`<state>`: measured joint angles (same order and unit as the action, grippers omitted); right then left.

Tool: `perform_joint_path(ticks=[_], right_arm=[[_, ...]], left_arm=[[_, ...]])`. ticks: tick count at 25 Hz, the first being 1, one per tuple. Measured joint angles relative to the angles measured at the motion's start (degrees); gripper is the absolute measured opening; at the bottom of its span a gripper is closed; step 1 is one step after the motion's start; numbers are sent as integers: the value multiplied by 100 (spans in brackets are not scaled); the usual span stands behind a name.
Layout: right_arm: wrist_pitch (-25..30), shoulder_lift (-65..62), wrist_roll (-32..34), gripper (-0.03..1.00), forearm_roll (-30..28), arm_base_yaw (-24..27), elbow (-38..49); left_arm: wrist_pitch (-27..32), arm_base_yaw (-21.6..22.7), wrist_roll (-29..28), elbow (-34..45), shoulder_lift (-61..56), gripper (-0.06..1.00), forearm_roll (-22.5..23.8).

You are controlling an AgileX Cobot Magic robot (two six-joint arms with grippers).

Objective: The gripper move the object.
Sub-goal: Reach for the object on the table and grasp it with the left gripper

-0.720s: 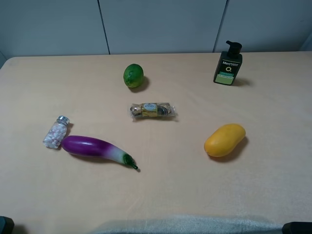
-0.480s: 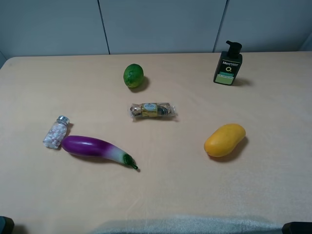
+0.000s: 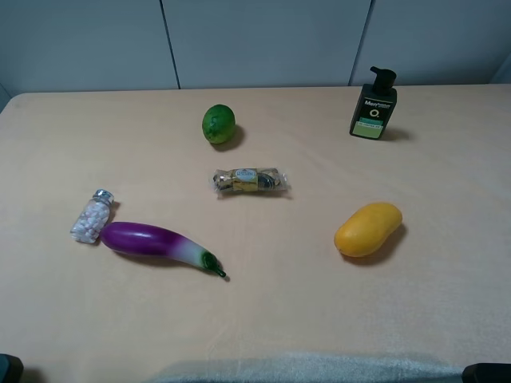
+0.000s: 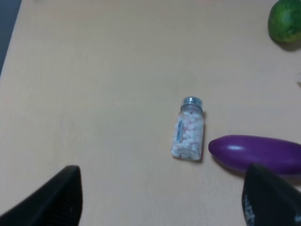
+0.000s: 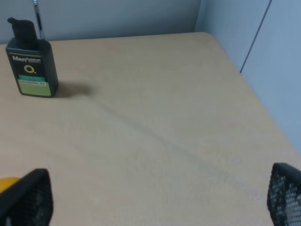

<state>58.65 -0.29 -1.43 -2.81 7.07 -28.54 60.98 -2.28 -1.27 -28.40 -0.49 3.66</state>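
The object, a small oblong packet [image 3: 249, 181] in clear crinkly wrap with brown and yellow contents, lies flat near the middle of the table in the high view. Nothing touches it. My left gripper [image 4: 162, 207] is open and empty, its two black fingertips [image 4: 51, 200] wide apart, high over the table's left front, short of the pill bottle [image 4: 189, 135]. My right gripper [image 5: 155, 202] is open and empty, its fingertips [image 5: 284, 193] wide apart over the table's right front. The packet's end just shows at the right edge of the left wrist view.
A lime [image 3: 219, 124] sits behind the packet. A pill bottle [image 3: 93, 215] and a purple eggplant [image 3: 160, 243] lie front left. A yellow mango [image 3: 367, 229] lies front right. A dark pump bottle [image 3: 373, 105] stands back right. The table's right edge [image 5: 263, 110] is near.
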Motion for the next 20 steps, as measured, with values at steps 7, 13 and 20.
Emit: perform_joint_path(ticks=[7,13,20], right_arm=[[0,0,0,69,0,0,0],[0,0,0,69,0,0,0],[0,0,0,69,0,0,0]], left_arm=[[0,0,0,0,0,76,0],[0,0,0,0,0,76,0],[-167,0,169,-47,601,76,0]])
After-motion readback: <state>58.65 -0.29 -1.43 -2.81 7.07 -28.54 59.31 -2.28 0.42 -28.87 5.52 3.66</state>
